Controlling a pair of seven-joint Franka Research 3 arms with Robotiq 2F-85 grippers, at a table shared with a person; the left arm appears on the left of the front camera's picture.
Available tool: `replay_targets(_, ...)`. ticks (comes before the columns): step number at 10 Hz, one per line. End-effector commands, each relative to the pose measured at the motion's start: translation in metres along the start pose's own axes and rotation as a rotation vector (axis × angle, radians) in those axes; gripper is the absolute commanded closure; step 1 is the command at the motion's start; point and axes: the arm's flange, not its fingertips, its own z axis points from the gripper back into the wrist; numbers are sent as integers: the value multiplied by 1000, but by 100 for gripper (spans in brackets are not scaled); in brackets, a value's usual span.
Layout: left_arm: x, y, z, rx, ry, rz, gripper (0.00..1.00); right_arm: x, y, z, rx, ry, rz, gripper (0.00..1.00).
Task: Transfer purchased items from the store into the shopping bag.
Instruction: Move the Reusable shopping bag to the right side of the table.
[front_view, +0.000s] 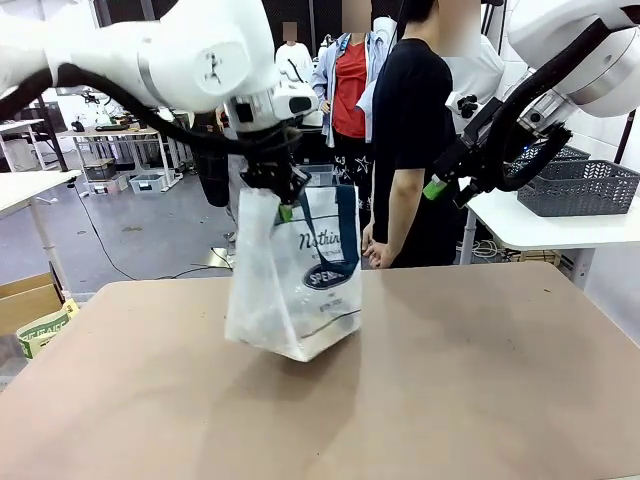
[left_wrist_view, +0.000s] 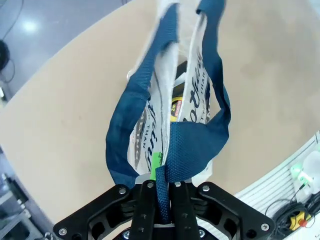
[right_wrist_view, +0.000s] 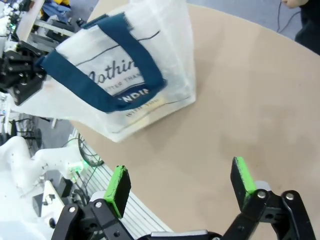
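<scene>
Front view, table (front_view: 480, 400): a wide tan top, bare, with the bag held above it near its middle.
Person (front_view: 415, 140): standing at the far edge in a black shirt, hands down by the table's rim, just behind the bag.
Side table (front_view: 560, 225): white, off to the right past the main one, carrying the store (front_view: 578, 186), a dark grey lattice basket, well apart from the bag.
Shopping bag (front_view: 295, 270): translucent white with navy print, tilted, its bottom just clear of the tabletop while its top hangs from the left arm.
Left gripper (left_wrist_view: 161, 192): jaws clamped together on one navy handle (left_wrist_view: 192, 145), seen from the wrist; the bag's mouth gapes below it.
Purchased item (left_wrist_view: 176, 105): a yellow-and-dark pack deep inside the bag, mostly hidden by the bag's walls.
Right gripper (right_wrist_view: 180, 182): green pads spread wide with nothing between them, held up high to the right of the bag.
Cardboard box (front_view: 25, 300): on the floor at the left.
</scene>
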Motion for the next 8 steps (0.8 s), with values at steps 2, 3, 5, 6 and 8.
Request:
replay_targets(2,35,35,35,30,83,15,100,3,1,-1,0,-2,-19,0)
replay_targets(3,36,53,42,45,112,45,100,3,1,-1,0,-2,-19,0)
replay_targets(5,34,90,52,106,151,152,100,3,1,-1,0,-2,-19,0)
replay_targets(6,31,113,51,139,161,223,100,3,1,-1,0,-2,-19,0)
replay_targets(8,15,145,55,145,186,299,100,3,1,-1,0,-2,-19,0)
